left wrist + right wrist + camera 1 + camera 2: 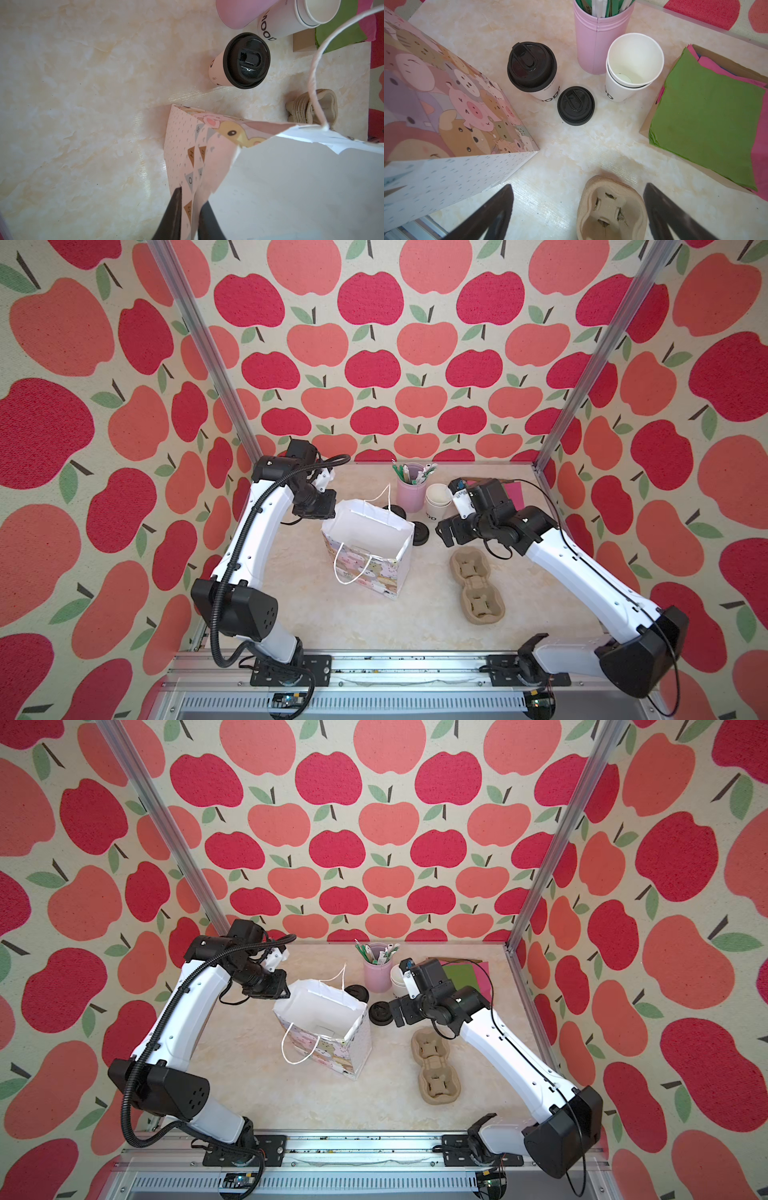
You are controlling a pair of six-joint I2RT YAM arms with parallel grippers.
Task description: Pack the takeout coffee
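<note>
The takeout coffee (532, 68) is a white cup with a black sip lid. It stands on the table just behind the gift bag (370, 547) in both top views (397, 512) (357, 993). My left gripper (192, 195) is shut on the bag's upper side edge at its left corner (331, 512), and the bag stands open. My right gripper (577, 186) hangs open and empty to the right of the bag (444, 534), above the far end of the pulp cup carrier (610, 209). The coffee stands apart from both grippers.
A loose black lid (576, 106) lies between the coffee and my right gripper. A pink stirrer holder (410, 489) and stacked white cups without lids (631, 68) stand at the back. Green and pink napkins (708, 112) lie at the back right. The carrier (476, 585) lies right of the bag.
</note>
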